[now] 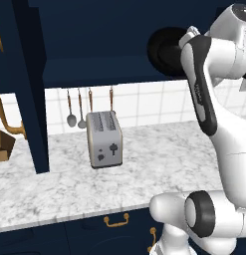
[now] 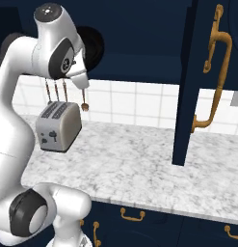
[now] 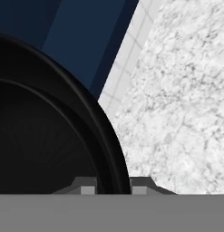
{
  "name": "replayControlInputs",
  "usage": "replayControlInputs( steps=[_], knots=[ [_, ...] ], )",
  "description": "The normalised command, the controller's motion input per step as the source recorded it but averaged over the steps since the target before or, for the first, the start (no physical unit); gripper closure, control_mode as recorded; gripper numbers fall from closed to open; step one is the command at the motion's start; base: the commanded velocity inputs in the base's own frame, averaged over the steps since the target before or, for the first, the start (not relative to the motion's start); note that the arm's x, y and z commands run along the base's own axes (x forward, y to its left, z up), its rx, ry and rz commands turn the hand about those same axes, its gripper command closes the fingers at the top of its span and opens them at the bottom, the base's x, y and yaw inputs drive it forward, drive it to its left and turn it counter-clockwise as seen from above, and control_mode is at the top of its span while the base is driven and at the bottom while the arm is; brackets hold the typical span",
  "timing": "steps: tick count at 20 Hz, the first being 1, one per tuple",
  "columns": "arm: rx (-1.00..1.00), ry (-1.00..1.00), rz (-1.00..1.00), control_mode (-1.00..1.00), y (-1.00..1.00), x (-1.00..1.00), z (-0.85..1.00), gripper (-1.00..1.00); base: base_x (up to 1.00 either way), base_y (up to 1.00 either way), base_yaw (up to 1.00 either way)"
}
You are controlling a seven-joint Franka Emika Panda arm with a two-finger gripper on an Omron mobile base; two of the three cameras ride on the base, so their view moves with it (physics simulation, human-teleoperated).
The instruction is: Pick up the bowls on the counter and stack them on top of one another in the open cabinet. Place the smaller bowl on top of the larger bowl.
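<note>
My gripper is shut on the rim of a glossy black bowl, one fingertip inside the rim and one outside. I hold the bowl high in the air, tipped on its side, in front of the open cabinet and level with its dark shelf. In the right base view the bowl shows behind the arm's upper link. Whether it is the wider or the lesser bowl I cannot tell. The other bowl is out of view. The white marble counter lies far below.
A silver toaster stands on the counter under the cabinet, with several utensils hanging on the tiled wall behind it. The cabinet's open navy door with a brass handle juts out over the counter. Navy drawers run below.
</note>
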Motion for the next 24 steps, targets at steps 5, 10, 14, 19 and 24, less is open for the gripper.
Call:
replayControlInputs(
  steps=[5, 10, 14, 19, 24],
  knots=[
    [0.0, 0.0, 0.0, -1.0, 0.1, 0.88, -0.01, 1.0, 0.0, 0.0, 0.0],
    [0.01, 0.09, 0.0, -1.0, 0.06, 0.85, -0.04, 1.0, 0.0, 0.0, 0.0],
    [0.0, 0.02, 0.0, -1.0, 0.02, 0.73, -0.28, 1.0, 0.0, 0.0, 0.0],
    [0.0, 0.03, 0.0, -1.0, 0.0, 0.69, -0.38, 1.0, 0.0, 0.0, 0.0],
    [0.0, 0.0, 0.0, -1.0, 0.0, 0.5, -0.37, 1.0, 0.0, 0.0, 0.0]
  ],
)
